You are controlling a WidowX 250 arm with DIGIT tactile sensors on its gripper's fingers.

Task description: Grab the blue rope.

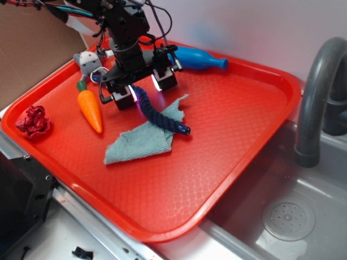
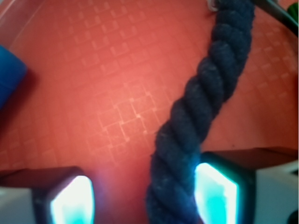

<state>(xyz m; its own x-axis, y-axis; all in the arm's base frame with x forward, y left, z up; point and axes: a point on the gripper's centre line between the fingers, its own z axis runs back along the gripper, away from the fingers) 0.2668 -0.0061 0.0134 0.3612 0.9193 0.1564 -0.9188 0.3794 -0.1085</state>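
Note:
The blue rope [image 1: 160,115] is a dark navy twisted cord lying on the red tray [image 1: 233,135], its shiny tip [image 1: 186,130] resting over the teal cloth. My gripper [image 1: 142,89] is lowered over the rope's upper end, jaws apart. In the wrist view the rope [image 2: 201,98] runs between my fingers, lying against the right pad [image 2: 217,196]. A wide gap of bare tray separates it from the left pad [image 2: 72,203]. My gripper [image 2: 145,198] is open. The rope's far end is hidden behind the gripper body.
A pale teal cloth [image 1: 138,142] lies under the rope's tip. An orange carrot [image 1: 90,111] and a grey plush mouse [image 1: 88,62] sit left of the gripper. A blue bottle [image 1: 198,58] lies behind, a red crumpled thing [image 1: 33,122] far left. Sink and faucet [image 1: 320,97] right.

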